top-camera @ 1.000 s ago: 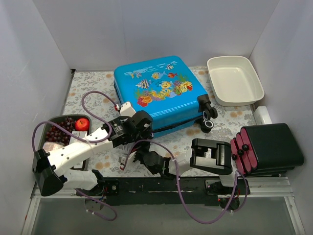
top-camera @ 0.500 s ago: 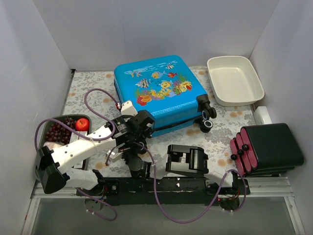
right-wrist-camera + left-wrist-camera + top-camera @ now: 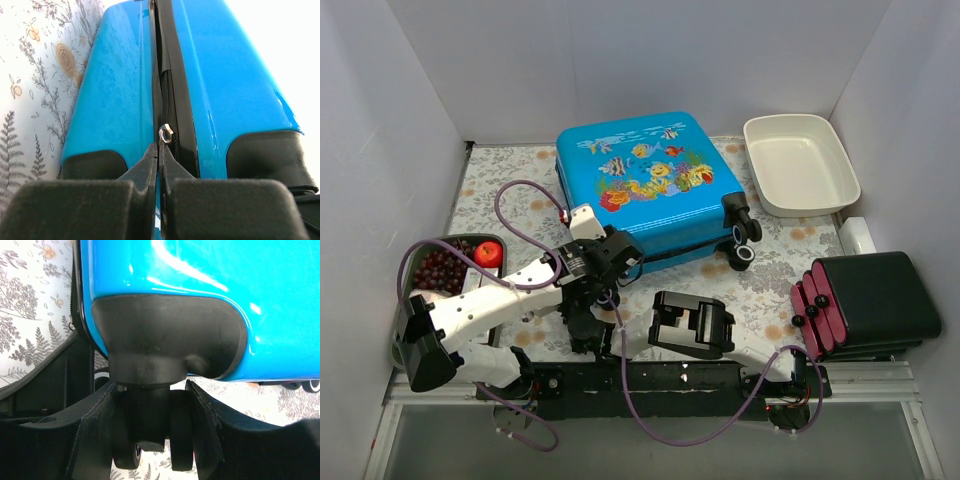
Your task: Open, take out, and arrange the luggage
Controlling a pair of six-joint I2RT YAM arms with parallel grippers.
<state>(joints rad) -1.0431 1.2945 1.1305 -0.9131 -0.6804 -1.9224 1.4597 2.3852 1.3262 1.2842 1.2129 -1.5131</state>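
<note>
- the suitcase (image 3: 645, 185) lies flat and shut but partly unzipped at the middle back of the table (image 3: 515, 180), fish print up, its wheeled edge facing you.
- your left gripper (image 3: 150, 390) is at its near left corner, fingers about half open and clamped on either side of a wheel (image 3: 150, 440).
- your right gripper (image 3: 161, 145) is at the side seam, fingers pinched fully together on the silver zipper pull (image 3: 165, 133).
- a white tub (image 3: 800, 165) sits just right of the suitcase; a black case (image 3: 880, 300) stands by the right wall.
- a dark tray (image 3: 424, 244) with grapes (image 3: 440, 270) and a red fruit (image 3: 488, 253) lies at the left, apart from the suitcase.
</note>
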